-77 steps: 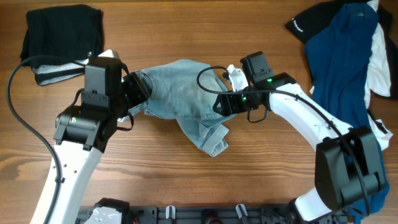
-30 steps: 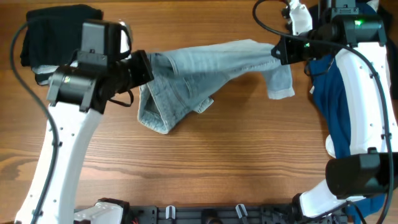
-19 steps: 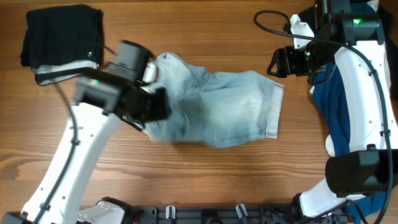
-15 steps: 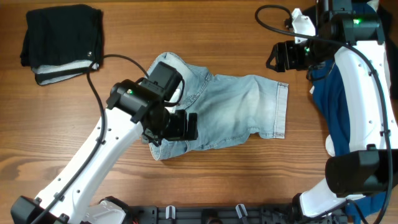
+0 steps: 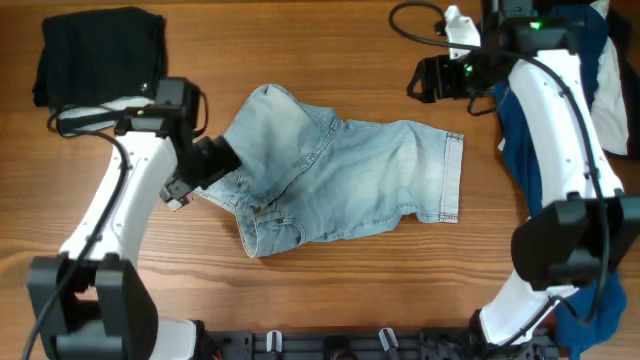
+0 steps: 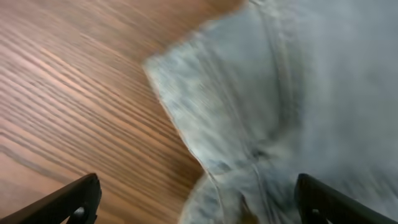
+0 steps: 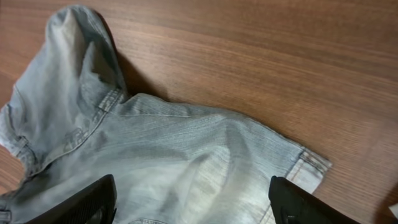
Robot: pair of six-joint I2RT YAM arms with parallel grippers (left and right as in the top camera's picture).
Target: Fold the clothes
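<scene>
Shorts (image 5: 350, 185) are spread mid-frame, unfolded; left gripper (image 5: 220, 163) and right gripper (image 5: 418, 80) are held wide, empty; 1 edge must be grasped next.

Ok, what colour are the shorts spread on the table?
Faded light-blue denim shorts; clearest in the overhead view.

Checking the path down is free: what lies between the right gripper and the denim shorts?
Only bare wooden table, as the overhead view shows; the open right gripper hangs apart from the denim shorts.
</scene>
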